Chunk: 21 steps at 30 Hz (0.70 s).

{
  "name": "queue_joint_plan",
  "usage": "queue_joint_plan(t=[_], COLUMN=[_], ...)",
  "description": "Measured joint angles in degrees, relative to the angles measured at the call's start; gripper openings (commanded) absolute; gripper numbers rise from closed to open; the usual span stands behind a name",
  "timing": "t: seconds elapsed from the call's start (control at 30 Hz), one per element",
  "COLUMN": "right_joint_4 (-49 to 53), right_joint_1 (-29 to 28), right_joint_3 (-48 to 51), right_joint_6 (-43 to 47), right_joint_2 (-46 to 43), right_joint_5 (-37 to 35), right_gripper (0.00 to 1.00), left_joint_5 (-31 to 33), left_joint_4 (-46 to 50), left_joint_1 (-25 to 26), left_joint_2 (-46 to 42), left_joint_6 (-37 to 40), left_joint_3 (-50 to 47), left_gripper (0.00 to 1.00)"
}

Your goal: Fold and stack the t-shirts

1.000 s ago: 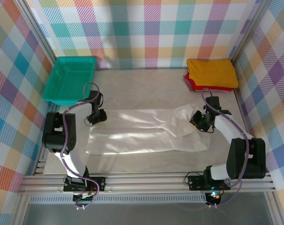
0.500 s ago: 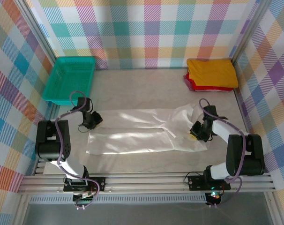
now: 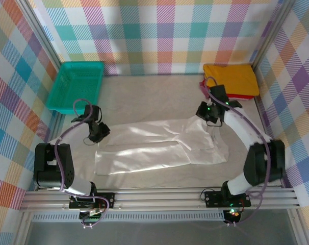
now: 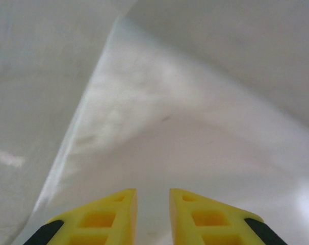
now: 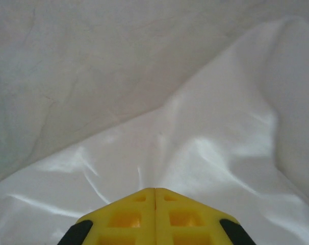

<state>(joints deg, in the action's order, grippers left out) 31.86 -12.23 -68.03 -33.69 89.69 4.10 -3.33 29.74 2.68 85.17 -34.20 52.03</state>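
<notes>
Shirts are picked out from above: the white t-shirt (image 3: 154,148) is spread lengthwise across the middle of the table (image 3: 144,97), wrinkled. Beyond its left end and farther back, the teal basket (image 3: 75,87) is seen. Beyond its right end, at the back, the yellow t-shirt (image 3: 233,79) is stacked folded on the red t-shirt (image 3: 203,83), of which a thin edge is shown. The left gripper (image 3: 97,133) is placed at the white t-shirt's back left corner. The right gripper (image 3: 205,112) is set at its back right corner, where the cloth is drawn up to the tips.

Over to the left wrist: the yellow fingers (image 4: 113,214) are held a narrow gap apart, right above the white t-shirt. Whether cloth is clamped cannot be told. A raised fold is seen running away from the tips.

Right wrist now: the fingertips (image 5: 129,204) are pressed tight together, and the white t-shirt's creases are gathered to them, so a pinch of cloth is held.
</notes>
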Motion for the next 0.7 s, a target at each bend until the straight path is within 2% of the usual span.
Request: queue_joint_plan(t=[0.1,0.23,0.4,0.57,0.7], right_joint_4=[-1.84,-2.01,-2.32,-3.39,-4.85], right_joint_1=[0.11,1.90,5.62,8.41,8.76], right_joint_3=[-2.14,-2.95,-2.75,-2.25,-2.40], right_joint_6=[0.04,-0.72,-2.10,-2.47,-2.25], right_joint_2=[8.44,15.74,17.55,19.19,20.28], right_joint_5=[-0.24,-0.50,-1.18,-2.19,-1.03], right_gripper=[0.03,0.03,0.04,0.03,0.03], left_joint_5=[0.50,0.96,-0.44,-3.67,-4.81], left_joint_4=[-0.70,-3.52,-5.75,-10.80,-12.41], left_joint_1=[1.03,1.31,-0.57,-4.46,-5.22], left_joint_2=[1.92,8.15,14.73,13.86,12.92], left_joint_6=[0.72,0.81,0.63,0.50,0.52], left_joint_3=[5.35,7.13,4.83,2.54,1.01], left_gripper=[0.23,0.22,0.21,0.21,0.21])
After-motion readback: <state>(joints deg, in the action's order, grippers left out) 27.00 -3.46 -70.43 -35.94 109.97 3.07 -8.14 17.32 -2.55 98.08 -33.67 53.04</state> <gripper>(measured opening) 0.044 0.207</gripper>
